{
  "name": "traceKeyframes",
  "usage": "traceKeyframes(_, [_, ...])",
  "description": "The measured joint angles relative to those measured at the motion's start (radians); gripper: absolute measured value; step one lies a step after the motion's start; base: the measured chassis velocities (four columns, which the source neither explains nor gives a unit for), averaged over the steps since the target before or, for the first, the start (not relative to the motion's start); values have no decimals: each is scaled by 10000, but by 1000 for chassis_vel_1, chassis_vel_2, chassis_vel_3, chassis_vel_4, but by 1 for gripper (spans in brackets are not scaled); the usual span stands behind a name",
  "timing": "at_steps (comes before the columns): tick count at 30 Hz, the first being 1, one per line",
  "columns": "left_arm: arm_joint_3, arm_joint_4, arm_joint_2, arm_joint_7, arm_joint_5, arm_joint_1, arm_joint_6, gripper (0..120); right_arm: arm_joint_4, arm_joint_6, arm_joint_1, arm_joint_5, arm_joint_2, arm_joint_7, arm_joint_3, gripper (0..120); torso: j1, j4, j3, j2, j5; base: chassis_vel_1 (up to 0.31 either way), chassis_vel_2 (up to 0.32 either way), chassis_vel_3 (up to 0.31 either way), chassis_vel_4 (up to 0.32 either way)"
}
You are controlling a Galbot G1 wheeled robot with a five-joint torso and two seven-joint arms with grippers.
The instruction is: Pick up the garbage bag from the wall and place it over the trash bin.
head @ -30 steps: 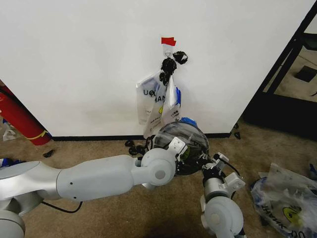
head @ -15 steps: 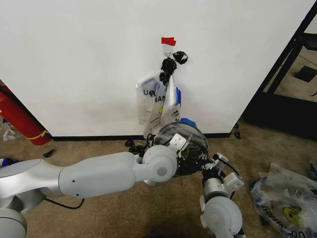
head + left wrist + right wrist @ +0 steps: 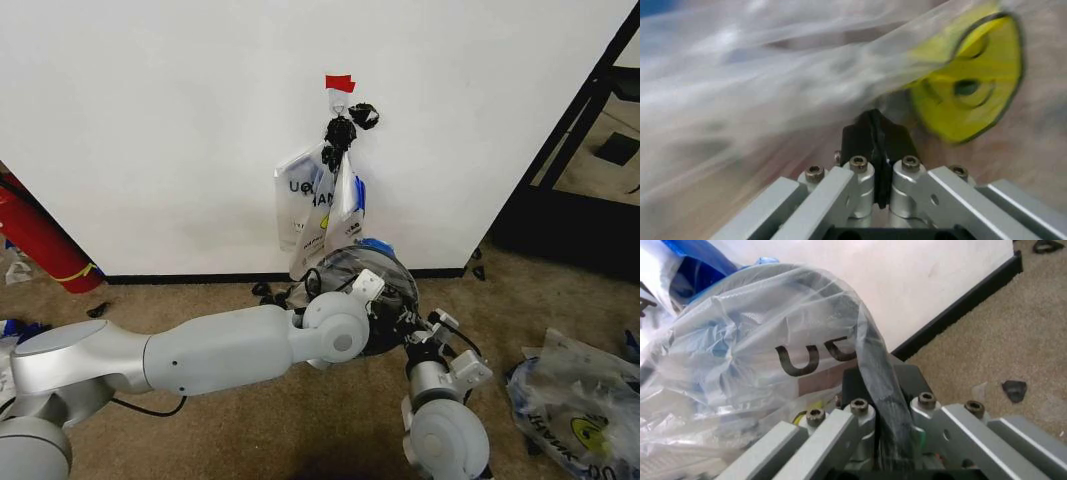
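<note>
The garbage bag point(image 3: 362, 260) lies stretched over the top of the trash bin point(image 3: 398, 288), which stands on the carpet against the wall point(image 3: 180, 130). My left gripper point(image 3: 383, 305) reaches in from the left and is shut on thin bag film point(image 3: 773, 80) beside the yellow smiley print point(image 3: 967, 90). My right gripper point(image 3: 416, 326) is at the bin's near right side. It is shut on the bag point(image 3: 767, 355) where the plastic wraps the black bin rim point(image 3: 870, 355). More bags of the same kind point(image 3: 318, 205) hang from a hook on the wall just above.
A red cylinder with a yellow band point(image 3: 35, 245) leans at the left wall. Another printed bag point(image 3: 575, 405) lies on the carpet at the right. A black frame point(image 3: 585, 110) stands at the right. Black scraps point(image 3: 270, 295) lie by the baseboard.
My left arm has pushed further right toward the bin, its elbow and wrist shifting with it. The right arm has barely moved. The bag stays over the bin.
</note>
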Motion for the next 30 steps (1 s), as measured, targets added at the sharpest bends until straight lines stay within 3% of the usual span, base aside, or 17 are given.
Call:
traceKeyframes(10, [-215,-387,57,-77,-151,-80,0,0,-38,0,22,-5,29,17,-9,0,0,-3,0,0,0,0,0,0,0])
traceKeyframes(16, [-114,336,-400,-114,153,-26,0,0,121,0,-61,-5,46,17,-99,0,0,-5,0,0,-1,0,0,0,0])
traceKeyframes(30, [96,893,-323,-62,535,52,0,0,159,1,-69,-12,-26,-8,-161,0,0,-3,0,0,0,0,0,0,0])
